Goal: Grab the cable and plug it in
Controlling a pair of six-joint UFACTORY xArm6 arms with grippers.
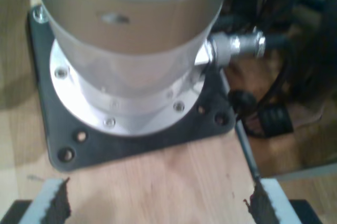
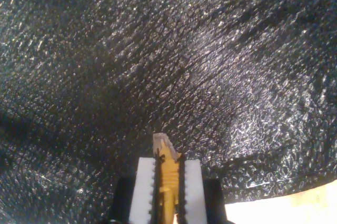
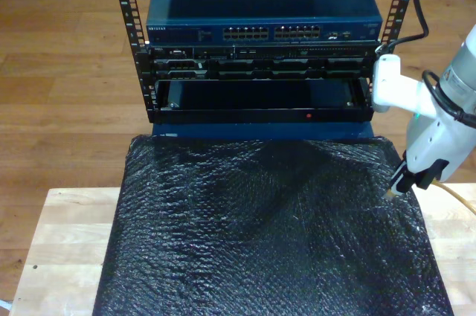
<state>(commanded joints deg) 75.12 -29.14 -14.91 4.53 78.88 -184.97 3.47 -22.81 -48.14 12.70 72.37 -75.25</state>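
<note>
My second gripper (image 2: 168, 192) pinches the cable (image 2: 167, 174) just behind its clear plug (image 2: 162, 142), black pads pressed against the yellow-orange sheath, hovering close over the black bubble wrap (image 3: 268, 242). In the exterior view it hangs over the wrap's right edge, the cable trailing off behind it. My first gripper (image 1: 155, 203) stands spread and empty, its pads (image 1: 58, 203) apart, facing an arm base (image 1: 131, 39) bolted to a black plate (image 1: 131, 139). Beyond the wrap stands the rack (image 3: 260, 71) with a blue switch (image 3: 264, 11).

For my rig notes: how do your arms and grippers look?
The arm is white and rounded, with black cables along it. My second gripper has white jaws with black toothed pads. My first gripper has pale jaws with black serrated pads.
</note>
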